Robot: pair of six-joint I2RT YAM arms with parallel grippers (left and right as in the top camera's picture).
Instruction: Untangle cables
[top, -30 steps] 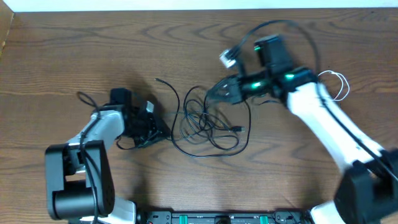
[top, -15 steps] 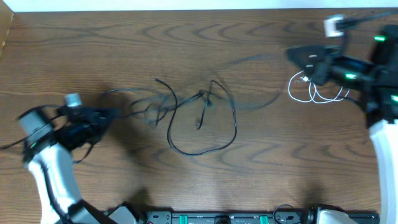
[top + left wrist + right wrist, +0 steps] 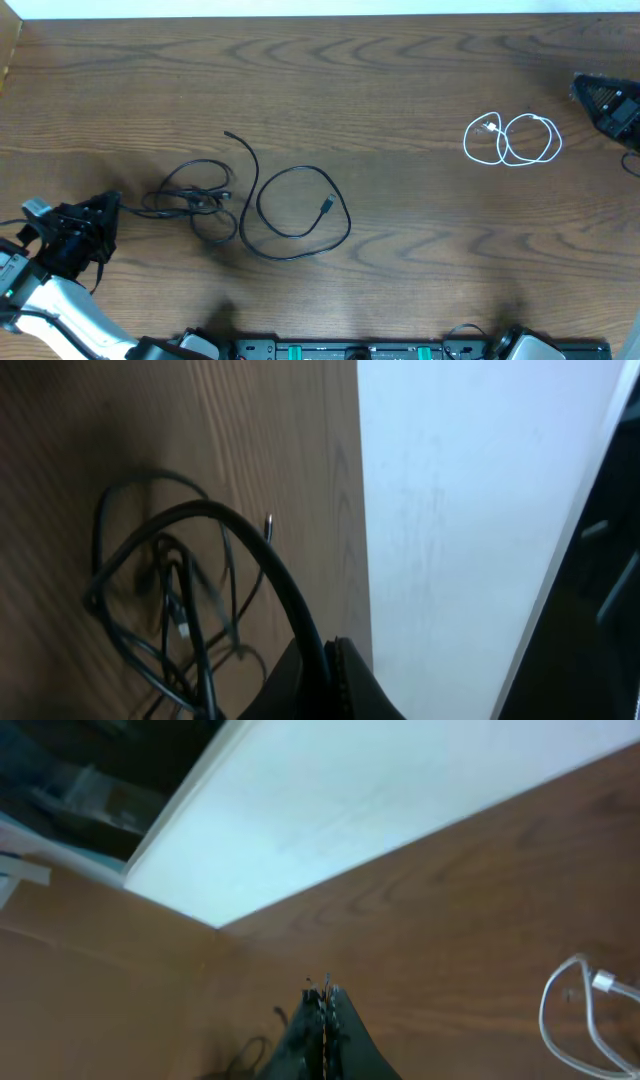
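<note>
Seen from overhead, the left gripper (image 3: pixel 105 210) is raised at the left end of the table (image 3: pixel 380 70), its arm folded back. It points toward the black cables (image 3: pixel 200 197), a loose bunch beside an open loop in mid-table. The white cable (image 3: pixel 512 138) lies coiled well apart to the right, near the right gripper (image 3: pixel 600 98) at the table edge. The left wrist view shows the jaws pressed together, apparently on a black strand arching up from the black cables (image 3: pixel 165 610). In the right wrist view the jaws are together and hold nothing, with the white cable (image 3: pixel 575 1010) at lower right. The step appears to be parting the bunch from the loop. A low, slow pull along the wood should let the loops slide free rather than cinch.
</note>
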